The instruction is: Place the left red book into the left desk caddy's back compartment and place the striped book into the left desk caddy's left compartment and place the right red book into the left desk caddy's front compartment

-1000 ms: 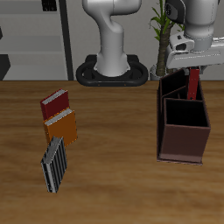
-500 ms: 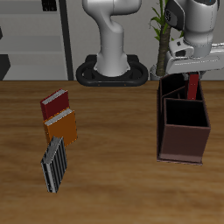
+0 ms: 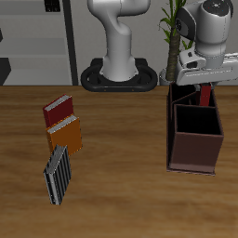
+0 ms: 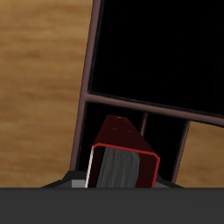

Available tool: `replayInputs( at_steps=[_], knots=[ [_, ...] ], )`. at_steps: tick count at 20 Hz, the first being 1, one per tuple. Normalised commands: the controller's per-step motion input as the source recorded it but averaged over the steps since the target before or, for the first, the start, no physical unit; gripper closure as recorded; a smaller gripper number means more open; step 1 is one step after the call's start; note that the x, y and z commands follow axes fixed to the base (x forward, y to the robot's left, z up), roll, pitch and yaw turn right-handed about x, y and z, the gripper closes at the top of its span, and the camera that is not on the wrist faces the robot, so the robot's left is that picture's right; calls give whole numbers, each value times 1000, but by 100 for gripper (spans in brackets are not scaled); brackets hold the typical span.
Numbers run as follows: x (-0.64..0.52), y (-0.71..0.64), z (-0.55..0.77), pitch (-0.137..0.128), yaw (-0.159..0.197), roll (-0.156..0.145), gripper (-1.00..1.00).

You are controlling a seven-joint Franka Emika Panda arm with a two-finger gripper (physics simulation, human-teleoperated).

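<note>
From the exterior view, we judge the task about a third done: one red book (image 3: 203,94) stands on end in the caddy's (image 3: 194,139) back slot, directly under our pincer (image 3: 204,84), its long axis upright and leaning slightly. We cannot tell from here whether the jaws are closed or parted. The other red book (image 3: 59,112) and the striped book (image 3: 58,174) stand on edge, well away from the pincer across the table, beside an orange book (image 3: 65,137); both remain to be placed.

In the wrist view, we look straight down on the red book's (image 4: 122,159) top edge, just below us inside the caddy (image 4: 91,74). The fingers are in sight at the bottom edge.
</note>
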Motion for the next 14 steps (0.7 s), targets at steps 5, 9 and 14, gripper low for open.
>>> replayInputs(
  at_steps=[5,9,14],
  knots=[
    [65,4,-58,9,7,1,100],
    [43,17,-56,7,10,9,100],
    [50,33,-46,8,5,16,100]
  ],
)
